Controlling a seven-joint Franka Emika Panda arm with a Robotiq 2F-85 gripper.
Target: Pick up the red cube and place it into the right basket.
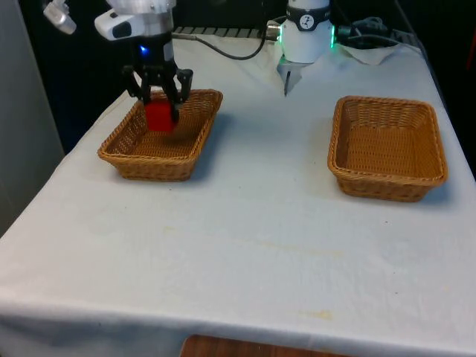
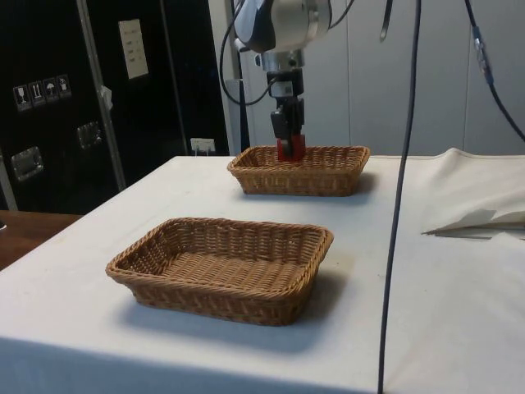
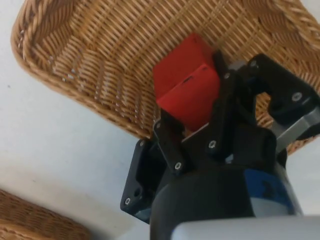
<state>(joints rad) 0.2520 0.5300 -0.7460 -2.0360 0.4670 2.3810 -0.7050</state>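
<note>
One red cube (image 1: 159, 117) half hidden by tool (image 1: 158, 95) fingers.

Even, bright overhead light; soft shadows beside both baskets (image 1: 387, 149) on the cloth (image 1: 245, 245), no glare

The arm (image 1: 137, 18) was white and rounded, with a black cable (image 1: 223, 50) trailing from it. Its gripper (image 1: 158, 95) was black plastic, with angular fingers (image 3: 170, 145) fastened by small silver screws.
</note>
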